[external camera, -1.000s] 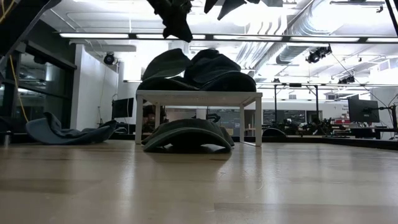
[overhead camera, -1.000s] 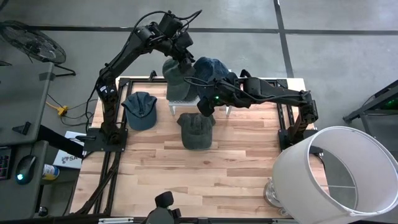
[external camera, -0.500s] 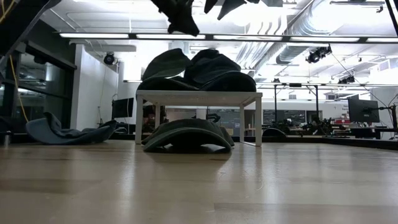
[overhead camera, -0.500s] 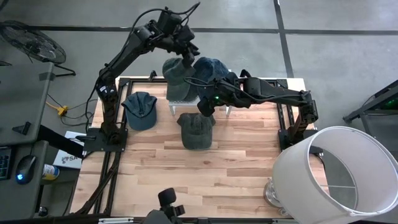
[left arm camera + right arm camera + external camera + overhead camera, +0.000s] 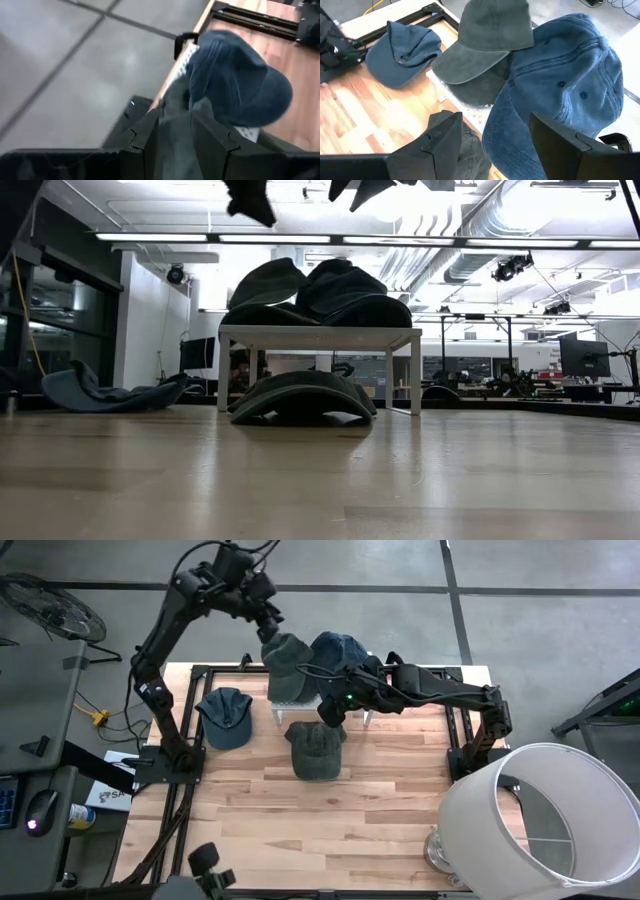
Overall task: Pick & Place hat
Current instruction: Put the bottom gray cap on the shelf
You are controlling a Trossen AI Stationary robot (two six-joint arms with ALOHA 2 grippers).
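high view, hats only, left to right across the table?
Teal-blue cap lying flat on the wooden table → two grey-green caps on the small white stand → dark olive cap on the table in front of the stand → faded blue denim cap on the stand.

**Room around the rack**

The right gripper (image 5: 333,710) hangs with spread fingers just above the small white rack (image 5: 318,335); directly beneath it three caps crowd the rack top, two grey-green caps (image 5: 492,35) overlapping a faded blue cap (image 5: 560,85), leaving almost no bare rack. In front of the rack a dark green cap (image 5: 315,748) sits on the table. The left gripper (image 5: 262,622) sits high beyond the table's (image 5: 330,830) far edge, clear air below it. Off to its side a teal cap (image 5: 226,716) lies flat. The near table half is open wood
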